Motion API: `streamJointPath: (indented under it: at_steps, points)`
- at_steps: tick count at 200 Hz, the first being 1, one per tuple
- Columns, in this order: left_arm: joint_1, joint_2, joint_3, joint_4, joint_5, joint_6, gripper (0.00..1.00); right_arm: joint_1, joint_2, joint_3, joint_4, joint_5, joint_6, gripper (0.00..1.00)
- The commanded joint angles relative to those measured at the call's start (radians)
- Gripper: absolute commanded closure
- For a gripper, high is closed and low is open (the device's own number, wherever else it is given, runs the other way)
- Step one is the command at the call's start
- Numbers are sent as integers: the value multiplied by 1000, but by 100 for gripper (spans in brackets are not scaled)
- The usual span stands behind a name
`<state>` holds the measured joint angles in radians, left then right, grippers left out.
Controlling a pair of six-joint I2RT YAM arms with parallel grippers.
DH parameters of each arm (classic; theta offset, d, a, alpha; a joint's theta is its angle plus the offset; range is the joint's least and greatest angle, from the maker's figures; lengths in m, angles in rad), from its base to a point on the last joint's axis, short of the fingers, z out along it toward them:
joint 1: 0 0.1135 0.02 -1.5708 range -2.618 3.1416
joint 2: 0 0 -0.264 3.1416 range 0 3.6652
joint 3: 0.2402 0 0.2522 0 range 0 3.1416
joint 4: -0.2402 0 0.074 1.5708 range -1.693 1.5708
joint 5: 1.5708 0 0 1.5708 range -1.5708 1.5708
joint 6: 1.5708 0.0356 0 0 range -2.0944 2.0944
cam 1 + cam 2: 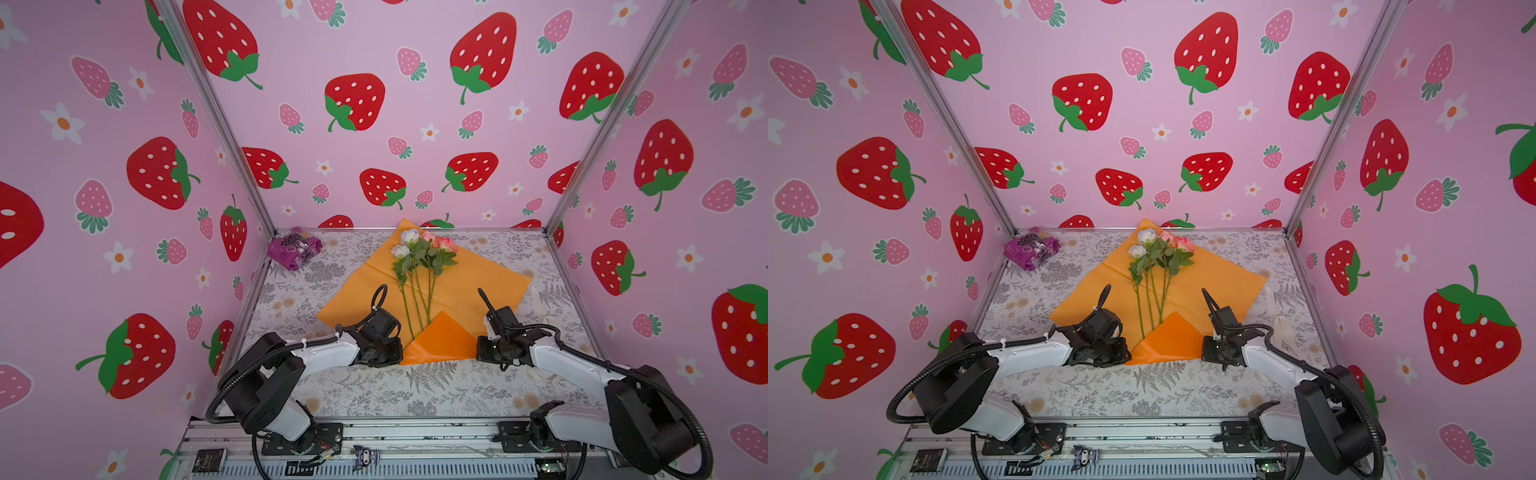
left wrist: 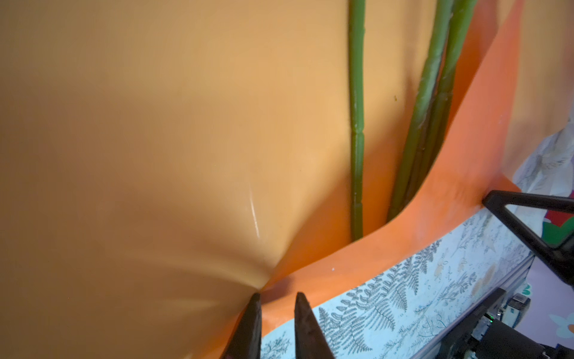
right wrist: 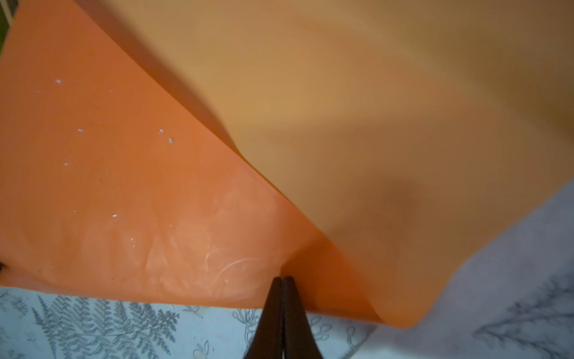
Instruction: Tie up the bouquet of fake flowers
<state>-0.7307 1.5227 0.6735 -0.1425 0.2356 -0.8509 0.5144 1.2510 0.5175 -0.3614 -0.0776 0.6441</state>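
Observation:
The bouquet of fake flowers [image 1: 419,249] lies on a sheet of orange wrapping paper [image 1: 478,274], white and pink heads toward the back wall. Its green stems [image 2: 356,124] run down under a folded-up corner flap [image 1: 442,336] of the paper. My left gripper [image 2: 276,298] sits at the flap's left end, its fingertips a little apart with the folded paper edge between them. At the right end of the flap, my right gripper [image 3: 281,278] has its tips pressed together on the paper's fold, which creases there.
A crinkly purple packet [image 1: 294,248] lies in the back left corner of the floral tablecloth [image 1: 415,390]. Something pale and crumpled [image 1: 1283,328] lies beside the right arm. Strawberry-print walls close in the back and both sides.

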Motion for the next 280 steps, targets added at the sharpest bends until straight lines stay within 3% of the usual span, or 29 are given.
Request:
streamJointPath:
  at_steps: [1,61,138,178,189,208,228,252,280]
  points:
    - [11,12,-22,-117,-80,-8,79,-9,-6,3,-102,124,57,94]
    - [13,12,-25,-117,-80,-7,80,-31,-2,9,-135,222,108,94]
    - [15,-24,-54,-141,-90,-14,82,-31,-28,15,-123,228,115,94]
    - [16,-17,-51,-146,-81,-11,83,-30,-145,66,-62,121,67,91]
    - [17,-18,-59,-137,-82,-17,83,-31,-180,73,-10,39,34,88]
    - [16,-18,-60,-131,-77,-20,84,-23,-202,56,155,-207,29,83]
    - [16,-21,-61,-128,-80,-22,84,64,-131,63,310,-323,77,82]
    - [16,-15,-57,-126,-78,-21,84,243,30,165,327,-257,60,82]
    - [17,-19,-57,-127,-81,-21,84,367,173,204,413,-255,84,85]
